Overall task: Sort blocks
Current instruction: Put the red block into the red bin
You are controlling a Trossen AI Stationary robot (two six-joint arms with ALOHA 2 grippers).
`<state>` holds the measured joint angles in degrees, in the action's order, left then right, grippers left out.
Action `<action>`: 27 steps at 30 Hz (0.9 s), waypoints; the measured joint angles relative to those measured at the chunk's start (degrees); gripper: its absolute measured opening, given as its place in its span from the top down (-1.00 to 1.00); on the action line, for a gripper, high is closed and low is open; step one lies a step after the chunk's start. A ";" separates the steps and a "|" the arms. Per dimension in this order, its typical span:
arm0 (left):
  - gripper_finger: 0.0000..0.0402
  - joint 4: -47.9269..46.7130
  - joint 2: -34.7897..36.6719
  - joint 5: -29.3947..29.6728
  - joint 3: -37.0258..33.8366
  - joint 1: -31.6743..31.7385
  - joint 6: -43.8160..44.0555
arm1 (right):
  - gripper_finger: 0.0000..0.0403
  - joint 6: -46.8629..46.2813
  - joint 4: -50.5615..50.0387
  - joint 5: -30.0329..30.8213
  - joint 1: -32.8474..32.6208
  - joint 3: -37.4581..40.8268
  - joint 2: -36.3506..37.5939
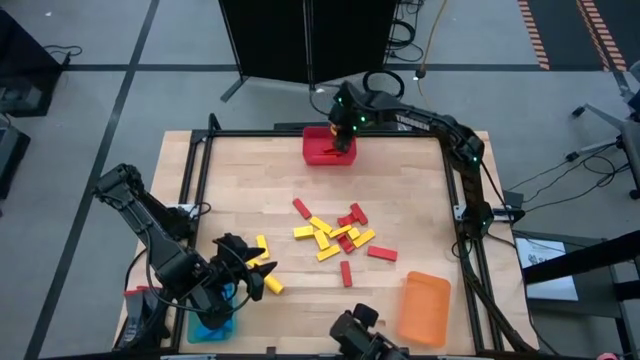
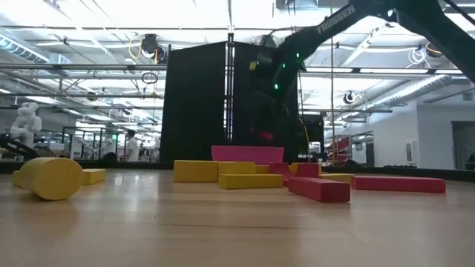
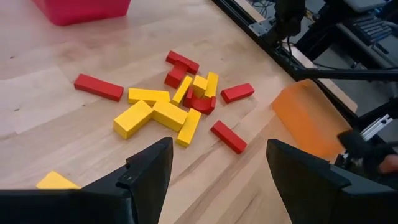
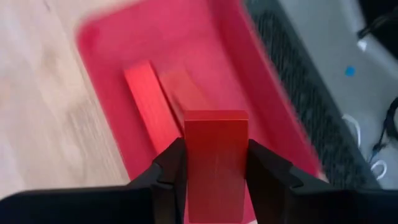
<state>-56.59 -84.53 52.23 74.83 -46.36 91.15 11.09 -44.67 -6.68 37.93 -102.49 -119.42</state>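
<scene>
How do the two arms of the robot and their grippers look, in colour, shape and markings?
Both arms are dark, nearly black, built of jointed tubular links. The right arm carries pale lettering along one link, small green lights near the wrist and a black cable looping over it. The left arm looks the same, without visible lettering. The left gripper has two broad, black, wedge-shaped fingers; the right gripper has similar black fingers.

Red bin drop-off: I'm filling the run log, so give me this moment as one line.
right gripper: shut on red block, over red bin | left gripper: open, empty, near table corner | pile: unsorted
</scene>
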 joint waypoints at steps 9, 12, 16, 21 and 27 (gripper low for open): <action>-0.32 -0.14 0.00 0.17 0.00 1.52 -0.50 | 0.46 -1.60 4.72 -2.60 -0.11 7.23 0.00; -0.32 -0.20 0.00 0.15 0.00 1.79 -0.48 | 0.46 -1.73 5.84 -2.68 -0.11 7.16 0.04; -0.32 -0.36 0.00 0.12 0.00 1.73 -0.48 | 0.04 -3.10 6.48 -2.69 -0.13 7.16 0.04; -0.32 -0.40 0.00 0.04 0.00 1.72 -0.45 | -0.56 -4.72 3.96 -5.25 -0.11 6.27 0.04; -0.32 -1.21 0.00 -0.12 0.00 1.74 -0.48 | -0.75 -3.33 -5.39 -12.52 -0.13 -2.80 0.04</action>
<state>-57.80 -84.53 52.11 74.83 -44.62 90.68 7.77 -50.06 -19.20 37.80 -105.29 -119.37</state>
